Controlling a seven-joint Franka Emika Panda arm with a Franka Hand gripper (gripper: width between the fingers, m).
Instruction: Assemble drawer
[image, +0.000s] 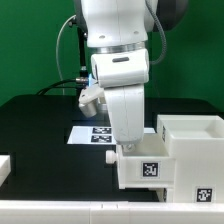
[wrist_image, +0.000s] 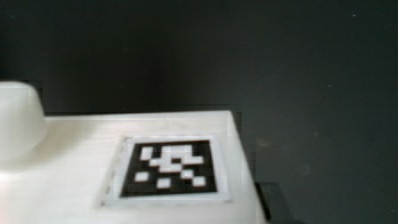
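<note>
A small white drawer tray (image: 140, 168) with a square tag stands against the exterior view's left side of the large white housing (image: 190, 140), near the table's front edge. My gripper (image: 125, 150) is down on the tray's left end, its fingers hidden behind the hand. In the wrist view the tray's tagged face (wrist_image: 173, 165) fills the lower left of the frame close up. A dark shadow (wrist_image: 272, 205) lies against its side edge. The fingers are hidden. A rounded white knob (wrist_image: 18, 115) shows beside it. The gripper (wrist_image: 178, 216) seems closed on the tray.
The marker board (image: 92, 132) lies flat on the black table behind the arm. Another white part (image: 5, 166) sits at the exterior view's left edge. The housing carries a tag (image: 201, 190) on its front.
</note>
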